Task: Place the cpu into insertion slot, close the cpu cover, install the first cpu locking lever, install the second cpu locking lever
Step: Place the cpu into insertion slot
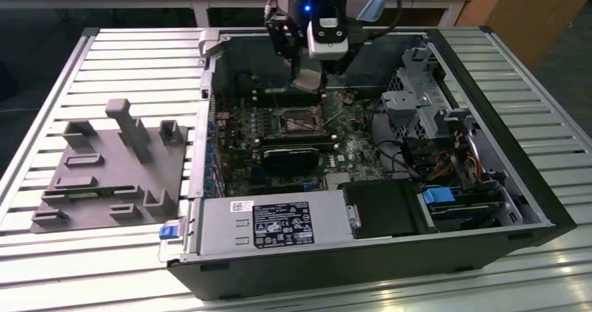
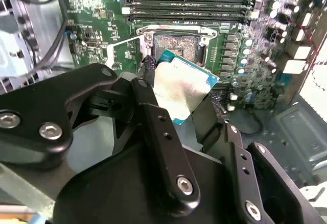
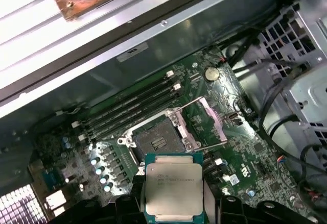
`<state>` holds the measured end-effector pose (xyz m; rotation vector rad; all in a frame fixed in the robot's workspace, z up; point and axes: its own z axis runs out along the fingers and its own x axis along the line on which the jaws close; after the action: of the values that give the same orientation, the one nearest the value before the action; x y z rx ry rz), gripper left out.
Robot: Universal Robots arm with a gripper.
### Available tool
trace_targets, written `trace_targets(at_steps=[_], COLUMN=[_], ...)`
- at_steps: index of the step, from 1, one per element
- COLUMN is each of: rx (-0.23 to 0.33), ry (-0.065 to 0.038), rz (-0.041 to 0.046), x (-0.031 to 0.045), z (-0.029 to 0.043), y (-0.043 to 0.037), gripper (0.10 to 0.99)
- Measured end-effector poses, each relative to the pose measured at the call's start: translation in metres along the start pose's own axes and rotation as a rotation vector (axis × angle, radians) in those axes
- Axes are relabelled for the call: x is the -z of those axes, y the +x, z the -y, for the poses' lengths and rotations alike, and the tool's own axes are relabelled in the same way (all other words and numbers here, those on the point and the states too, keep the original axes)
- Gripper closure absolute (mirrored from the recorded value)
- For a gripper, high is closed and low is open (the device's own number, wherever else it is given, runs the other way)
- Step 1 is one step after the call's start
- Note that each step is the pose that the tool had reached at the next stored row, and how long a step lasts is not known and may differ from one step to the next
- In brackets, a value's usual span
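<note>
Over a slatted metal bench [image 1: 111, 62], inside an open computer case [image 1: 518, 208]: hovers with gripper [image 1: 308, 84] closed on the cpu [image 3: 173, 183] by its edges, above and clear of the bare insertion slot [image 3: 156, 138], cpu cover [image 3: 188, 129] raised. Looks like the placement step; calls for squaring chip to socket.
</note>
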<state>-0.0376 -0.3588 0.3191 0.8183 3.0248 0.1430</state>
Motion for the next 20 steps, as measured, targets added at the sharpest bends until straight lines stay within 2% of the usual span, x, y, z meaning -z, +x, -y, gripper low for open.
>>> trace_targets(at_steps=[8, 20], rx=[-0.138, -0.311], ry=[-0.002, -0.004], rz=[0.0126, 0.0295], x=[-0.0027, -0.0062], z=[0.0003, 0.0006], y=[-0.0001, -0.0001], gripper=[0.549, 0.549])
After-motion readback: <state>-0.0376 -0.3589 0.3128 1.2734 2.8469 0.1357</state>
